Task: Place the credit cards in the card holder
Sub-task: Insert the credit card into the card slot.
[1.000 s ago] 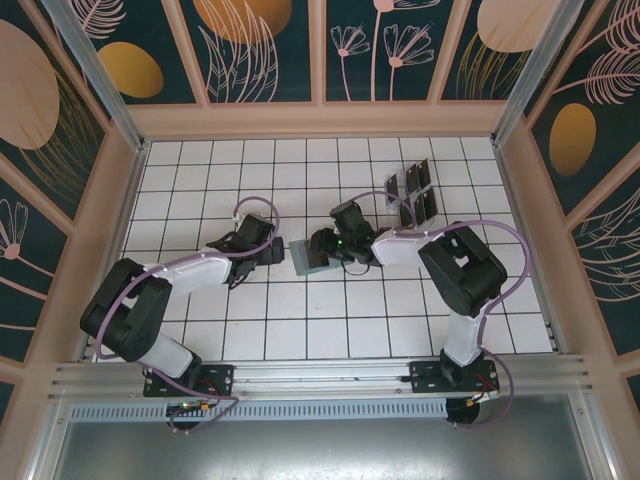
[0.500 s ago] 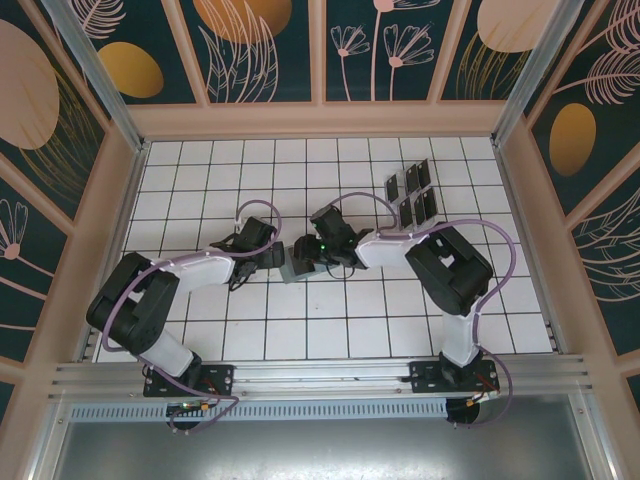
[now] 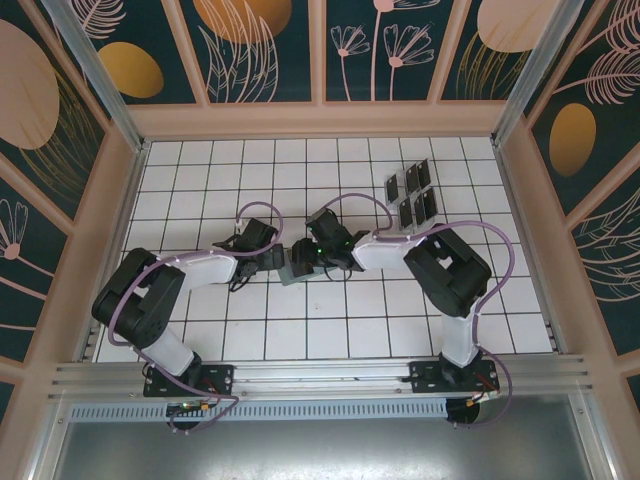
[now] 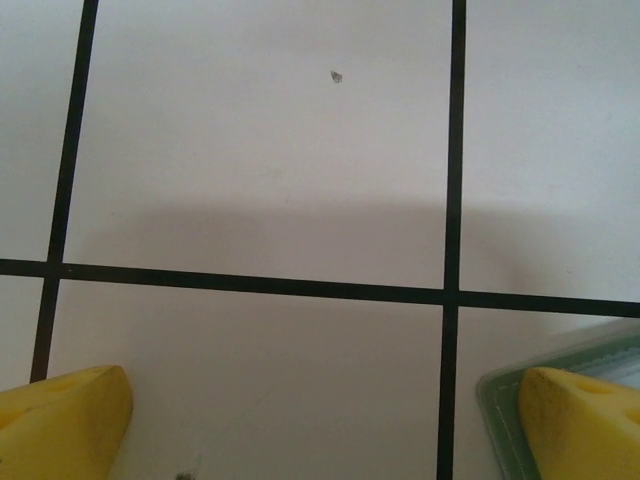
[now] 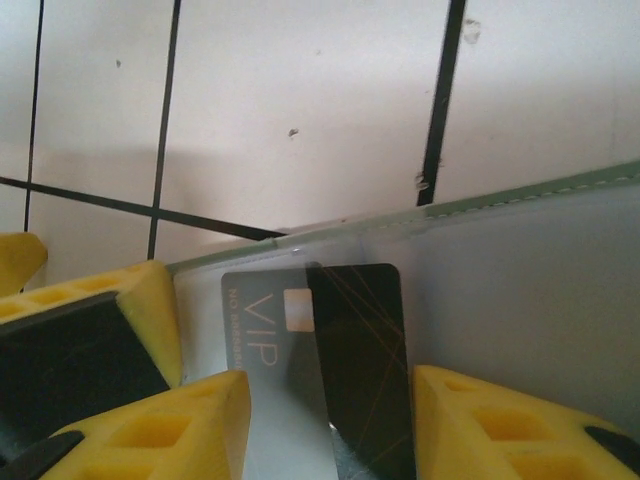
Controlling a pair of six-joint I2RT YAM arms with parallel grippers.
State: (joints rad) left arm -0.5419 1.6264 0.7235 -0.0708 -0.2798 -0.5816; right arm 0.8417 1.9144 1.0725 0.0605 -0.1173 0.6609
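The grey-green card holder [image 3: 293,268] lies open on the tiled table between my two grippers. My right gripper [image 5: 330,440] is part open over a black credit card [image 5: 355,340] marked VIP. The card's left part sits under a translucent pocket of the card holder [image 5: 520,270]. In the top view the right gripper [image 3: 310,256] is over the holder's right side. My left gripper [image 3: 277,258] is open at the holder's left edge. One of its yellow fingers [image 4: 580,420] rests over the holder's corner [image 4: 500,395]. More black credit cards [image 3: 410,195] stand further back on the right.
A clear rack [image 3: 398,180] at the back right holds the other cards upright. Wooden walls enclose the white tiled table [image 3: 340,330]. Open tiles lie in front of the grippers and to the far left.
The right gripper has moved left with the card, and the card holder has slid left with it. The left gripper has come down at the holder's left edge.
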